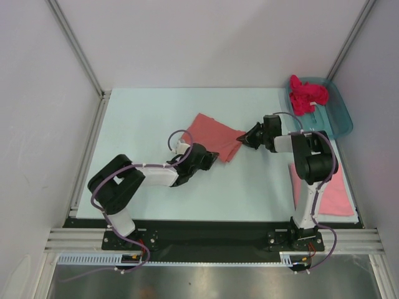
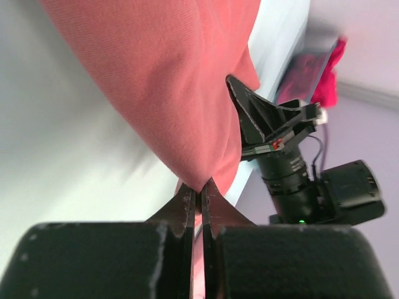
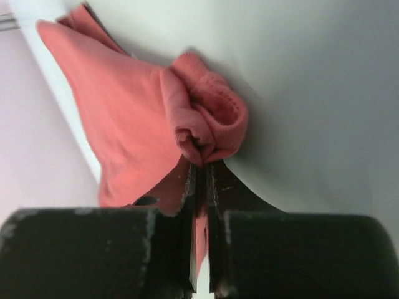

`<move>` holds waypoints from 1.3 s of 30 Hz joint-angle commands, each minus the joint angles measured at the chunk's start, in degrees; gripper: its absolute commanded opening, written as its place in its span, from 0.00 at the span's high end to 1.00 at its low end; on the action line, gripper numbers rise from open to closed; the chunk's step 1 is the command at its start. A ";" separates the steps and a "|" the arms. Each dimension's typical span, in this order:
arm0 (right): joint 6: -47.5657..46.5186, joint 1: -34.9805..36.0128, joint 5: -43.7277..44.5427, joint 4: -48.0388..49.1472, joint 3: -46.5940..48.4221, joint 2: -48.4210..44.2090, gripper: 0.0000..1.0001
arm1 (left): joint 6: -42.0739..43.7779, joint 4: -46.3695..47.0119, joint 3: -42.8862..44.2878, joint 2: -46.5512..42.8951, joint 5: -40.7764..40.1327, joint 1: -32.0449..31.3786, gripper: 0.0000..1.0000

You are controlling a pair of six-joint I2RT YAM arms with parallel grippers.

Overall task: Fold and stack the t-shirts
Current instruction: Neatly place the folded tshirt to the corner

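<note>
A salmon-coral t-shirt [image 1: 215, 132] lies partly folded at the table's middle. My left gripper [image 1: 215, 157] is shut on its near corner; in the left wrist view the cloth [image 2: 168, 81] is pinched at the jaw tips [image 2: 199, 190]. My right gripper [image 1: 243, 137] is shut on the shirt's right edge, where bunched ribbed cloth [image 3: 209, 128] sits at the tips [image 3: 202, 165]. A lighter pink t-shirt [image 1: 333, 190] lies folded flat at the near right, partly behind the right arm. A bright magenta t-shirt [image 1: 305, 93] lies crumpled in the teal tub [image 1: 336, 115].
The teal tub stands at the far right corner. White walls enclose the table on the left, back and right. The right arm shows in the left wrist view [image 2: 299, 180], close beyond the salmon shirt.
</note>
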 commanded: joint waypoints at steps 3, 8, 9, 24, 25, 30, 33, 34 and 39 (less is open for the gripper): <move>-8.33 -0.29 16.94 -1.92 -9.60 -13.91 1.00 | 12.40 6.83 -3.32 -3.73 9.73 -0.89 0.91; -10.72 -0.38 24.15 -12.81 -15.40 -29.18 1.00 | 21.12 27.81 -6.66 3.47 27.19 -3.00 0.70; -10.37 -0.47 27.29 -17.27 -16.62 -31.23 1.00 | 20.69 31.59 -7.45 4.96 29.23 -3.87 0.69; -3.95 -2.66 44.20 -35.76 -31.49 -67.88 1.00 | 21.64 57.75 -22.40 -1.76 36.81 -15.29 0.30; -3.25 -2.75 44.72 -36.73 -31.58 -68.94 1.00 | 22.35 54.68 -22.92 -4.23 36.20 -15.74 0.30; -1.57 -4.32 48.60 -41.39 -32.02 -75.98 1.00 | 34.97 32.81 -22.23 -20.04 33.66 -16.62 0.30; -0.44 -5.56 49.99 -45.58 -28.78 -74.49 1.00 | 42.54 17.07 -18.72 -29.90 30.14 -16.54 0.29; 2.27 -5.74 51.31 -47.53 -26.16 -73.62 1.00 | 44.05 11.29 -17.05 -31.83 29.09 -16.54 0.29; 11.33 -6.27 55.89 -53.44 -21.65 -70.98 1.00 | 50.21 1.14 -13.00 -39.49 25.56 -16.45 0.27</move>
